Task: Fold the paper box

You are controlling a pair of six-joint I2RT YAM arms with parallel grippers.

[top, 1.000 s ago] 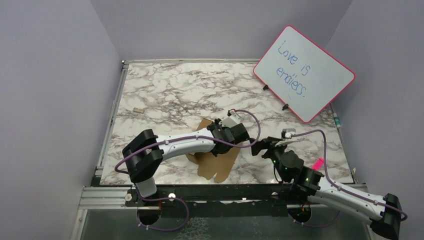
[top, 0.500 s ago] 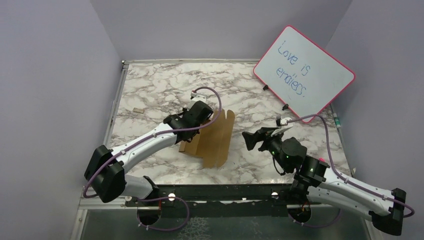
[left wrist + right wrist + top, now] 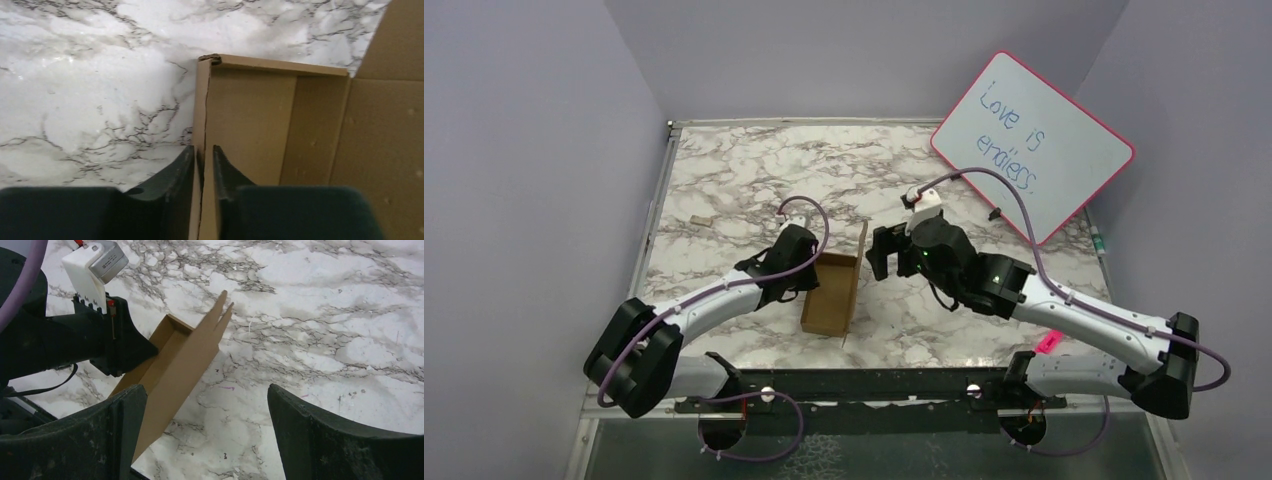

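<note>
Paper box [image 3: 829,297] gripped on the table [image 3: 754,170]
Its side wall is clamped by the left gripper [image 3: 203,150] around the middle; the right gripper [image 3: 204,391] is held beside it, jaws spread wide.

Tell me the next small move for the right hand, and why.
Probably ease the open right hand leftward against the tall upright flap of the plain brown cardboard box, folding it down over the opening. The left hand pinches the opposite side wall, so the box should hold. The right hand hangs beside the flap, apart from it.
</note>
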